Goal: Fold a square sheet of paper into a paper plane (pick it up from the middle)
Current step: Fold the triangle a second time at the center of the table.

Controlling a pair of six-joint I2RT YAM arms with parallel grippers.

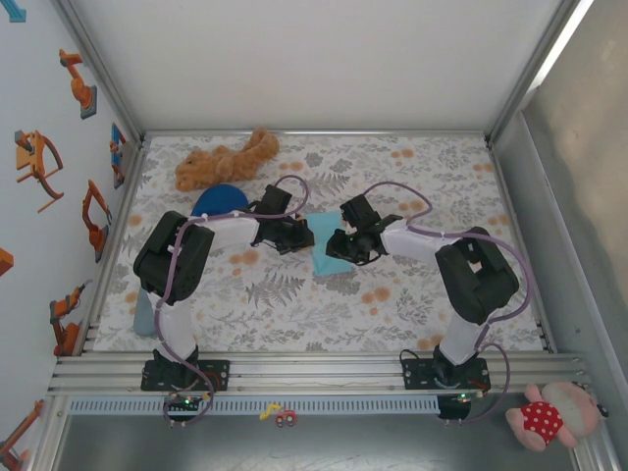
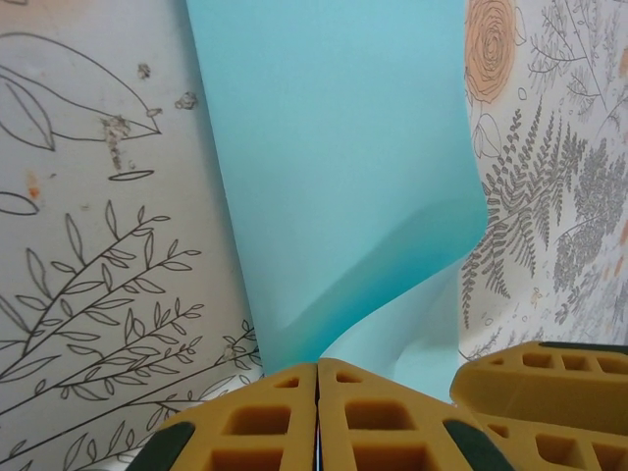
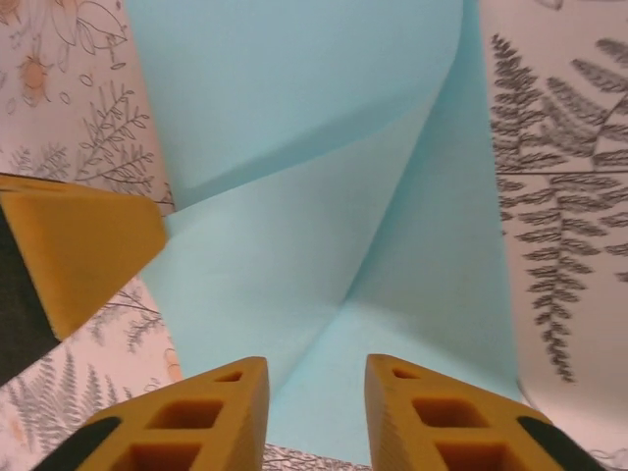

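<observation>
Pinching a raised fold of the square sheet of paper (image 2: 334,177), my left fingers (image 2: 317,378) are clenched tip to tip at the centre of the flower-printed desk (image 1: 422,294). The pale blue paper curls up off the surface into their seam. My right fingers (image 3: 316,365) stand released just opposite, parted above the same sheet, with a soft diagonal ridge running up toward the gap between them. From above, both arms meet over the paper, which lies mid-desk, near a dark blue dome (image 1: 218,201) and a brown plush toy (image 1: 226,162) beyond it.

No sharp crease shows yet, so I judge this an early fold, well short of a finished plane. Doing it well means the left pinch holds firm and low, so the sheet cannot slide on the slick desk. The right fingers should catch the loose flap close to the ridge and bring its edge square onto the layer below. They should press only once the edges agree. Paper this thin will likely buckle or skew under a hurried pull, and a crooked crease here would carry into every later fold.
</observation>
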